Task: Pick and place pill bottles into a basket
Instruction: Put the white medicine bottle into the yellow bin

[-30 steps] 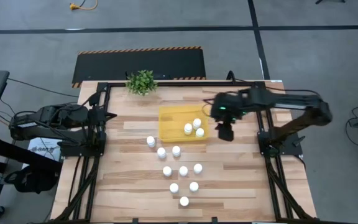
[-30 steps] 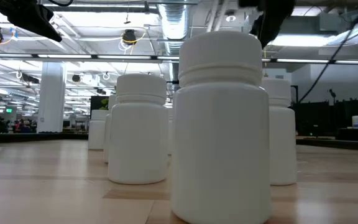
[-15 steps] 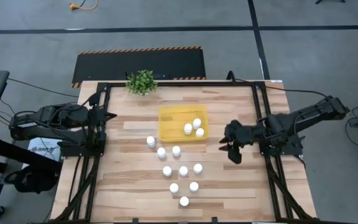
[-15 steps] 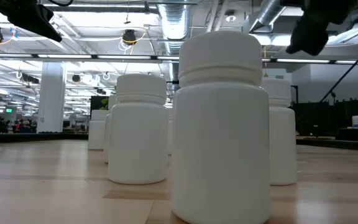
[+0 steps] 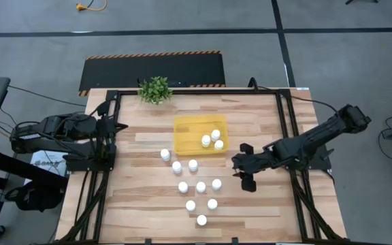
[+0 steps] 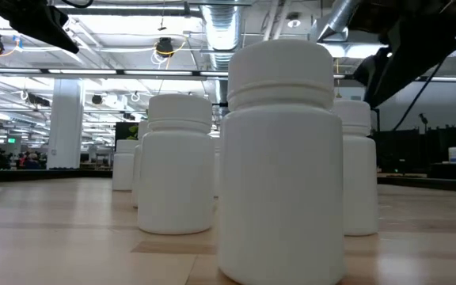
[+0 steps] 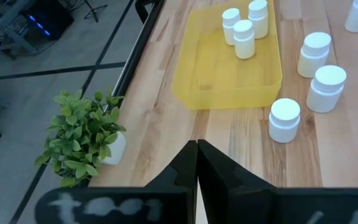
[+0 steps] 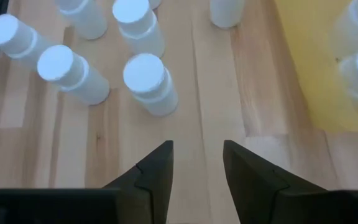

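Plain white, unlabelled pill bottles stand capped; right pincer hovers empty, parted; left pincer clenched.

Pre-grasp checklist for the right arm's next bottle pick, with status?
1. right gripper open and empty: ok.
2. Nearest pill bottle upright, clear of its neighbours: ok.
3. Right gripper lined up over that bottle: not ok, it sits off to the bottle's side.
4. Yellow basket has bare floor, three bottles inside: ok.
5. left gripper shut, parked at the table's left edge: ok.
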### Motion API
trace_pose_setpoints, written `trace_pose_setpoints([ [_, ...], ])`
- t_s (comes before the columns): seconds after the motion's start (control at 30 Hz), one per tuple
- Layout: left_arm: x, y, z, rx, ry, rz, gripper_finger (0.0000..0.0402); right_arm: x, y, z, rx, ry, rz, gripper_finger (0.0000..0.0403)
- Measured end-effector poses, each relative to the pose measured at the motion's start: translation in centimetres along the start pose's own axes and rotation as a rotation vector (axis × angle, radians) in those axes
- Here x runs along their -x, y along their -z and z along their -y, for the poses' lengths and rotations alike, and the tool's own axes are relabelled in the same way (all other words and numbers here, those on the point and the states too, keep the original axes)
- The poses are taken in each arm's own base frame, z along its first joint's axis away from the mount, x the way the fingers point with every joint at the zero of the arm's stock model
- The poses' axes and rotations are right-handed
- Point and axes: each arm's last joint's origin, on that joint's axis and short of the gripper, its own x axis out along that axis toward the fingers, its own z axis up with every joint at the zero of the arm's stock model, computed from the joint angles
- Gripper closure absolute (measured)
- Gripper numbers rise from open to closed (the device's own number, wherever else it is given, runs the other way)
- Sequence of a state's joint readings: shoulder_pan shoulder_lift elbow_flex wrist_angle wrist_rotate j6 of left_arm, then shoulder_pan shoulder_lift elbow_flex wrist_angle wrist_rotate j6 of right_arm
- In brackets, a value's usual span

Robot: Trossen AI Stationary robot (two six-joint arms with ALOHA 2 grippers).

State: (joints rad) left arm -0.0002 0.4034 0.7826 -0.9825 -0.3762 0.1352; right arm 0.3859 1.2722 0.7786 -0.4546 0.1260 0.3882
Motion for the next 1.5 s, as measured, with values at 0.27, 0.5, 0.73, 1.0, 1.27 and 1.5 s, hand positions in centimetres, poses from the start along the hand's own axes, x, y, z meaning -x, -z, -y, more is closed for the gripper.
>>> trace_pose_setpoints([
  [0.27, 0.0, 0.0, 0.0, 0.000, 0.000, 0.000, 0.0401, -1.4, -1.9, -1.5, 0.014, -0.043, -0.040, 0.0252],
  [0.5, 0.0, 0.0, 0.0, 0.000, 0.000, 0.000, 0.0401, -2.7, -2.9, -2.2, 0.022, -0.060, -0.141, 0.0201],
  [0.73, 0.0, 0.0, 0.0, 0.000, 0.000, 0.000, 0.0401, -4.1, -3.5, -2.7, 0.036, -0.035, -0.203, 0.0176],
  [1.0, 0.0, 0.0, 0.0, 0.000, 0.000, 0.000, 0.0401, -5.9, -3.4, -2.9, 0.072, -0.009, -0.278, 0.0172],
  [1.27, 0.0, 0.0, 0.0, 0.000, 0.000, 0.000, 0.0401, -7.0, -4.2, -3.4, 0.139, -0.014, -0.287, 0.0172],
  [1.5, 0.0, 0.0, 0.0, 0.000, 0.000, 0.000, 0.0401, -7.9, -4.0, -3.4, 0.166, -0.009, -0.309, 0.0172],
])
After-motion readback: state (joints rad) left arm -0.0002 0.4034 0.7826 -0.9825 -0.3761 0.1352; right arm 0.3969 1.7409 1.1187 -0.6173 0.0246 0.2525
